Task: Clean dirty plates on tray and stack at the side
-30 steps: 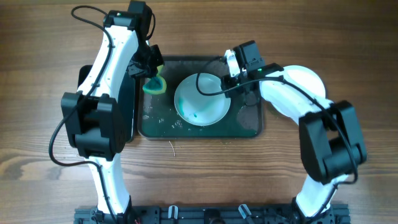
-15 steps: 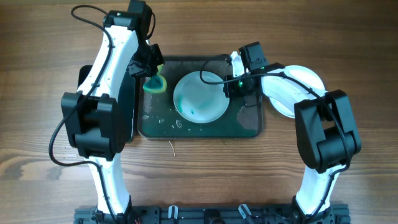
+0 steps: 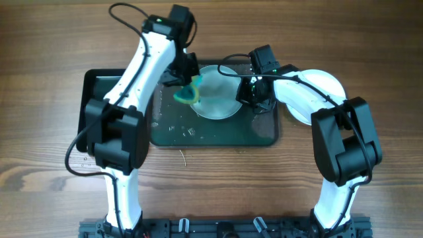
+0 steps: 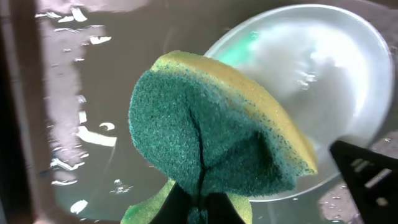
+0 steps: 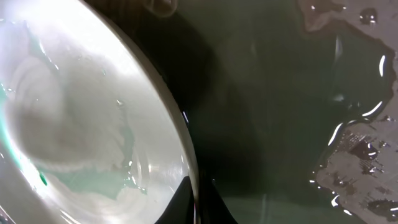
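**A:** How many plates do you count?

**B:** Two shapes from above. One pale plate (image 3: pixel 218 104) lies on the tray (image 3: pixel 211 135), toward its far rim. A white plate (image 3: pixel 328 80) lies on the desk (image 3: pixel 39 132) just right of the tray, half hidden under the right arm. I cannot tell whether that is a single plate or a stack.

**A:** And the rest?

**B:** There are two trays: the dark grey-green one in the middle and a black tray (image 3: pixel 99 86) beside it on the left, partly covered by the left arm. There is one sponge and two hands.

**A:** How do the hands stand?

**B:** The left hand (image 3: pixel 185 84) is clamped on the sponge (image 3: pixel 188 94), which hangs over the pale plate's left edge. The right hand (image 3: pixel 250 92) is at that plate's right rim. The overhead view does not show how its fingers are set.

**A:** Do the wrist cameras settle that?

**B:** Yes. The right wrist view shows its fingers (image 5: pixel 180 202) pinched on the rim, one on each side. It also shows a teal smear (image 5: pixel 81 177) across the plate's wet face and puddles (image 5: pixel 360 143) on the tray floor. The left wrist view shows the sponge folded, its green scouring face toward the camera and the yellow body behind. A teal streak (image 4: pixel 239 46) runs along the plate's edge.
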Robot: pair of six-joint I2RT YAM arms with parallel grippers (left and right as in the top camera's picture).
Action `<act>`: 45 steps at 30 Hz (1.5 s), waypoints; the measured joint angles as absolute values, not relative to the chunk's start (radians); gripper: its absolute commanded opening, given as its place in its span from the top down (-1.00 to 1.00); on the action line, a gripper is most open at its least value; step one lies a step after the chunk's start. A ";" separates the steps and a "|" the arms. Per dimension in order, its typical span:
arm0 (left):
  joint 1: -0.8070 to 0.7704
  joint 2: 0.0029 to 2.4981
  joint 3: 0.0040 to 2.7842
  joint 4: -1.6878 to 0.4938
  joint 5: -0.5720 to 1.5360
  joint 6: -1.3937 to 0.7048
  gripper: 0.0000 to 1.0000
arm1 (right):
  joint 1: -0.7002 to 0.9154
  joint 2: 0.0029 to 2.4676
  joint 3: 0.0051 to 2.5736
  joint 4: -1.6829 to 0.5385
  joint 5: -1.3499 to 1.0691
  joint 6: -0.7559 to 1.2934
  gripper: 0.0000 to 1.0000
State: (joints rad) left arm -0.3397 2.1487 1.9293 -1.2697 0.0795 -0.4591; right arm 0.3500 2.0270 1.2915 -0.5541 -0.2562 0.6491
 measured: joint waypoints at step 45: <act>-0.316 2.300 1.806 -1.081 0.290 -0.392 0.92 | 0.350 2.021 1.291 -0.569 -0.236 0.615 0.91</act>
